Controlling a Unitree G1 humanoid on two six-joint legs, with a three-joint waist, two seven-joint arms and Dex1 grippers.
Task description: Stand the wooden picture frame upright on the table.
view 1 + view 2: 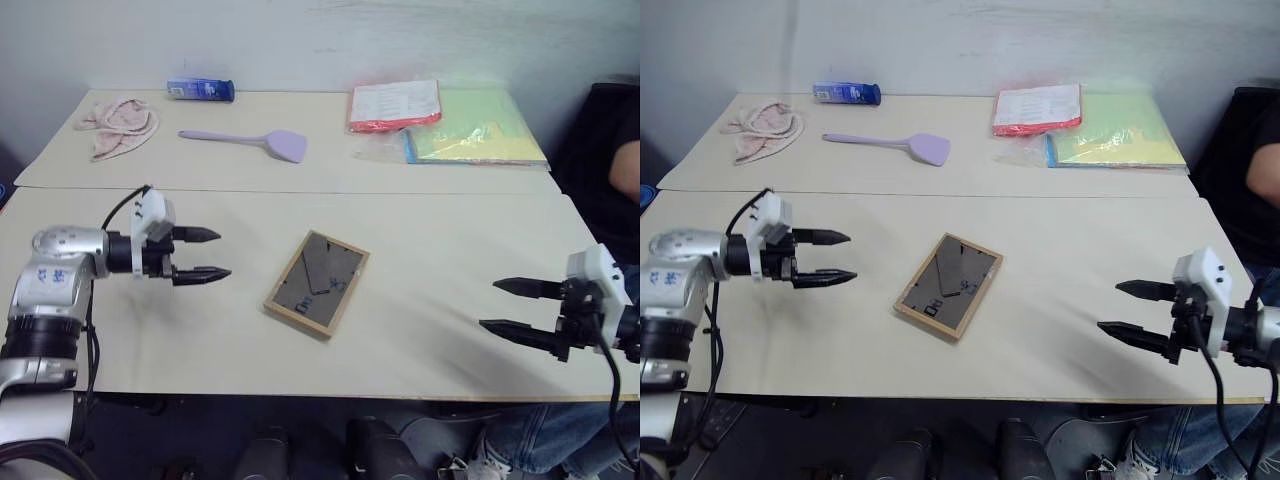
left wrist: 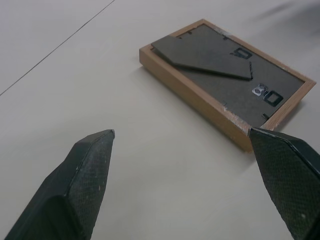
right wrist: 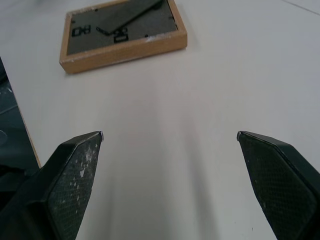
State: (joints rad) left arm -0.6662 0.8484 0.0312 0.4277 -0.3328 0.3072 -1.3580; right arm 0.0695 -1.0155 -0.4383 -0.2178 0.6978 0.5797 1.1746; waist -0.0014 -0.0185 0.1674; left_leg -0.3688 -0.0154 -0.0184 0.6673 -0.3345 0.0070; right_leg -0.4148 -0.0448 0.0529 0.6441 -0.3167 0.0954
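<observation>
Frame [image 1: 317, 283] lies face-down on table [image 1: 450, 330]; both grippers, left [image 1: 205, 254] and right [image 1: 513, 308], gape empty; pinch long edges and tilt it onto its stand flap.

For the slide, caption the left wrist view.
Open left gripper aimed at the frame lying back-up on the table, stand flap folded flat.

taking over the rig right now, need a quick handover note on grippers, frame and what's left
Left gripper: open, holding nothing, over the table left of the frame.
Right gripper: open, holding nothing, over the table's near right part, farther from the frame.
Frame: lies flat, picture side down, grey back with the stand flap facing up, mid-table between the grippers, turned at an angle to the table edge.
Done: nothing yet; neither gripper touches the frame.
Left: grasp the frame, lift it, set it upright on its stand.
</observation>
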